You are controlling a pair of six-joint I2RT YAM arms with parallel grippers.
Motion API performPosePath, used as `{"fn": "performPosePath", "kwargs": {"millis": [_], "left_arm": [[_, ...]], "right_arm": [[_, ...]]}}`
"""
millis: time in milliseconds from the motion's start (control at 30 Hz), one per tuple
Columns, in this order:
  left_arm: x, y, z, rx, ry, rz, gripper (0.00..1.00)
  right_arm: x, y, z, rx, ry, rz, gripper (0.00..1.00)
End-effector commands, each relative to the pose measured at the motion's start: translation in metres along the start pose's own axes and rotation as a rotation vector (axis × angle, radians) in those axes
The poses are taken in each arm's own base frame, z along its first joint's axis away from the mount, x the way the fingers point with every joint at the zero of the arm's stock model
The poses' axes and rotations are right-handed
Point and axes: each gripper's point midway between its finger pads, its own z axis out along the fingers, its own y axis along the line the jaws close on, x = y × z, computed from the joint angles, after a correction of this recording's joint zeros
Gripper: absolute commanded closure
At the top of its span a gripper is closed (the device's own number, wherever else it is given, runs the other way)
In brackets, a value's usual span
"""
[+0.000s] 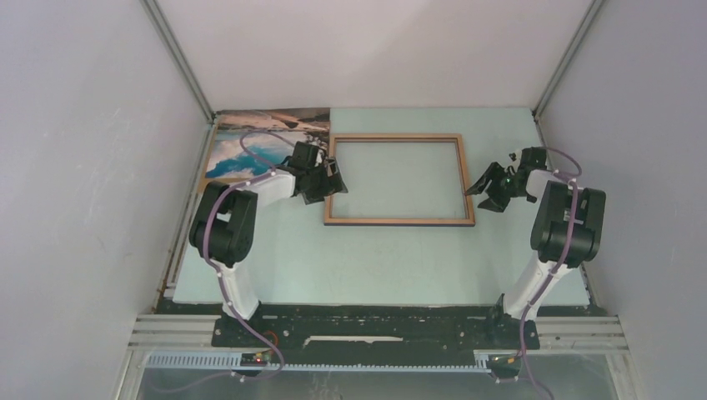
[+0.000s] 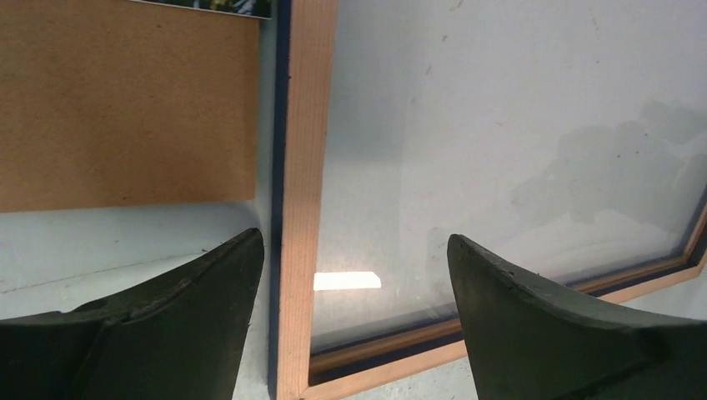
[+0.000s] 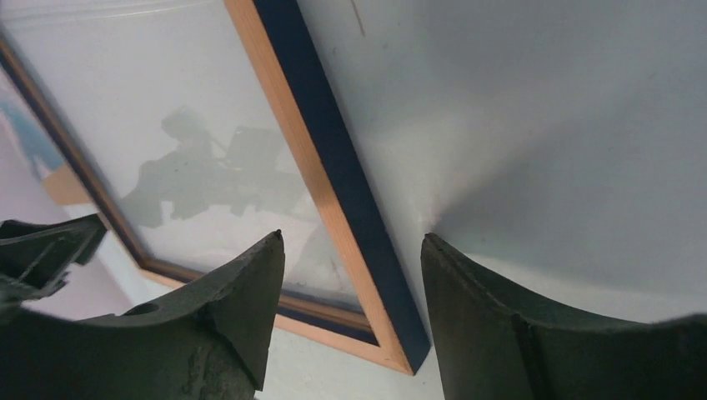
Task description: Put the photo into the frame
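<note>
This is a robotics lab test cell, not a lived-in room. Plain white panel walls point(image 1: 375, 50) box in the workspace on three sides, joined at the corners by bare silver aluminium struts point(image 1: 179, 62). The flat pale mint-green table point(image 1: 375, 267) fills the floor of the enclosure. At its near edge, a long black mounting plate point(image 1: 375, 325) sits on ribbed aluminium rails point(image 1: 167, 329). Two white-and-black jointed robot arms, the left arm point(image 1: 225, 225) and the right arm point(image 1: 567, 225), are bolted to it. Thin purple cables point(image 1: 574, 204) loop along both arms, down towards a slotted grey cable duct point(image 1: 358, 362) in front.
</note>
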Motion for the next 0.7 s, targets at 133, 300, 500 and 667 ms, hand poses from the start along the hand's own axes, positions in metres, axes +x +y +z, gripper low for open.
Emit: {"fn": "performPosePath", "kwargs": {"millis": [133,300,500,667], "left_arm": [[0.008,-0.055,-0.002,0.134,-0.003,0.034,0.11],[0.035,-0.082,-0.008,0.200,0.035,0.045,0.11],[0.057,-0.101,-0.018,0.261,0.062,0.040,0.10],[0.068,-0.113,-0.037,0.303,0.064,0.036,0.09]], "right_arm": [[0.014,0.009,-0.005,-0.098,-0.031,0.069,0.33],[0.021,0.003,-0.028,-0.143,-0.087,0.127,0.33],[0.037,-0.011,-0.051,-0.136,-0.147,0.168,0.33],[0.028,-0.032,-0.066,-0.115,-0.205,0.220,0.33]]}}
